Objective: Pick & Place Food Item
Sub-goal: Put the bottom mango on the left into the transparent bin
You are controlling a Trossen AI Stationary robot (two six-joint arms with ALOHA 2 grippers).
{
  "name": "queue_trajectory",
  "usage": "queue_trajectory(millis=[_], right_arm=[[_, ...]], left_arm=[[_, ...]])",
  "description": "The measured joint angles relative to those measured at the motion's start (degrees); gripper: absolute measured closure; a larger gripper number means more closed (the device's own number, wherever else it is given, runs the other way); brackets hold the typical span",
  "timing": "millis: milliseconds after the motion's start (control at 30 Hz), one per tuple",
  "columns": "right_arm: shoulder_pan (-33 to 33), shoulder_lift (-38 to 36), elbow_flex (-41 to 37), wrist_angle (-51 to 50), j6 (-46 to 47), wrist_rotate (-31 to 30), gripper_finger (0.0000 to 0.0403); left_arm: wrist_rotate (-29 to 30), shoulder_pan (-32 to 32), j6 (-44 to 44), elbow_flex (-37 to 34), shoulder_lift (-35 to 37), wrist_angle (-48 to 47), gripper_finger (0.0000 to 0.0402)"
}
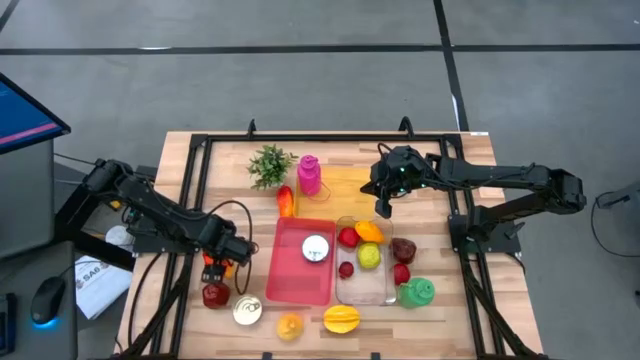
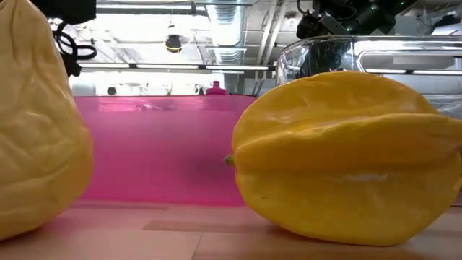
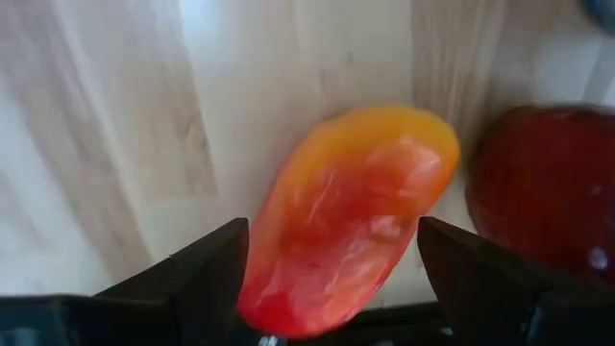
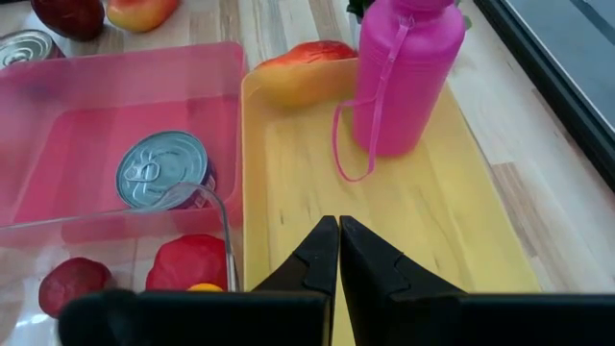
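The left gripper [image 3: 327, 252] straddles an orange-red mango [image 3: 348, 216] lying on the wooden table [image 3: 125, 125] beside a dark red fruit [image 3: 548, 187], fingers spread, while the right gripper [image 4: 338, 252] hovers pressed shut over the yellow tray [image 4: 432, 221].

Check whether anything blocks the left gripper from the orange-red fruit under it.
Nothing visible does. The left gripper straddles the orange-red fruit on the bare wood, a finger on each side. The dark red fruit sits beside it, outside the fingers.
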State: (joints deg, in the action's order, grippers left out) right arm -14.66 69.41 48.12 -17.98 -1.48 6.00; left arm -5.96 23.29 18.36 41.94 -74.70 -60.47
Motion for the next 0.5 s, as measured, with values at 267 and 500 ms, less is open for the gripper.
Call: queue_trajectory(millis=[267,500], right_arm=[[0.00,0.00,0.00,0.00,0.00,0.00,0.0392],[0.00,0.00,0.00,0.00,0.00,0.00,0.0392]], left_arm=[[-0.11,0.00,-0.10,-3.07,0.00,4.98,0.0090],[-1.53,0.00,-0.01,-6.29,0.00,7.30,0.0082]])
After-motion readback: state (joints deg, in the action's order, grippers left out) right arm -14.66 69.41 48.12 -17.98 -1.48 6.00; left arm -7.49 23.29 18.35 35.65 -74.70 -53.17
